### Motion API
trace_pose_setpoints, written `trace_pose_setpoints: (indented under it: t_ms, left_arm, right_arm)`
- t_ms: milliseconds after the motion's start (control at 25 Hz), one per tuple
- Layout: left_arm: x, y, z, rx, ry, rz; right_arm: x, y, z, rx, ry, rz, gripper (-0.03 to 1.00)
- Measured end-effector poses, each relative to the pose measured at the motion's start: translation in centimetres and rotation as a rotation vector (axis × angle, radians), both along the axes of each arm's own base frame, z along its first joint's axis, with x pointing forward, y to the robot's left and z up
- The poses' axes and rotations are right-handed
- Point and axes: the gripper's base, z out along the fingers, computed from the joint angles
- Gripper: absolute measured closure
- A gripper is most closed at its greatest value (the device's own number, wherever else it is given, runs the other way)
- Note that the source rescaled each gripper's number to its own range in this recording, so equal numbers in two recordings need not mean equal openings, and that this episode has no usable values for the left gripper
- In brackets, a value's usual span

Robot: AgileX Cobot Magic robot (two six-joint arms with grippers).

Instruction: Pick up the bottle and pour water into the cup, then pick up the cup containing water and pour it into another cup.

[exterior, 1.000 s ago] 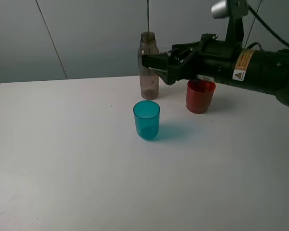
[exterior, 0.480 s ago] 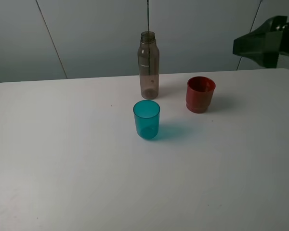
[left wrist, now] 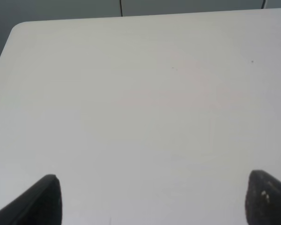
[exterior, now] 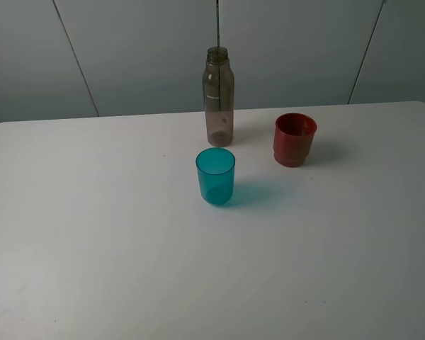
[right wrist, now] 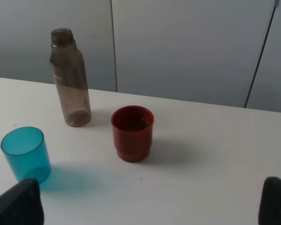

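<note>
The tall smoky grey-brown bottle [exterior: 218, 96] stands upright and capless at the back of the white table [exterior: 92, 234]. The teal translucent cup [exterior: 215, 176] stands just in front of it. The red-brown cup [exterior: 294, 139] stands to the right of the bottle. All three also show in the right wrist view: the bottle [right wrist: 70, 78], the teal cup [right wrist: 26, 153], the red cup [right wrist: 132, 133]. My right gripper [right wrist: 150, 201] is open and empty, well back from them. My left gripper [left wrist: 152, 199] is open and empty over bare table. No arm shows in the high view.
Grey wall panels [exterior: 127, 49] rise behind the table's far edge. The table's rounded far left corner [left wrist: 19, 27] shows in the left wrist view.
The right arm, which reached next to the bottle a second ago, has drawn back to the right and left the high view. The bottle and both cups have not moved.
</note>
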Motion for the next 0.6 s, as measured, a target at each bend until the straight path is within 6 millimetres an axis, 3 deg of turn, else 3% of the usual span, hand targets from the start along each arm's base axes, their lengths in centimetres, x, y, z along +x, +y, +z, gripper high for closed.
trace_pose_setpoints:
  t_ms: [80,200,480,600]
  left_arm:
    - [0.0,0.0,0.0,0.000,0.000,0.000]
    - [0.0,0.0,0.0,0.000,0.000,0.000]
    - [0.0,0.0,0.0,-0.004,0.000,0.002]
    - [0.0,0.0,0.0,-0.004,0.000,0.002]
  right_arm:
    - [-1.8,-0.5,-1.0,-0.027,-0.030,-0.019,-0.03]
    - [-2.5,-0.7,-2.2,-0.053,0.064,-0.019,-0.03]
    - [-1.1,0.1,-5.5,-0.028,0.215,0.060,-0.03]
    - [-0.4,0.1,-5.8,-0.004,0.179,0.047,-0.03]
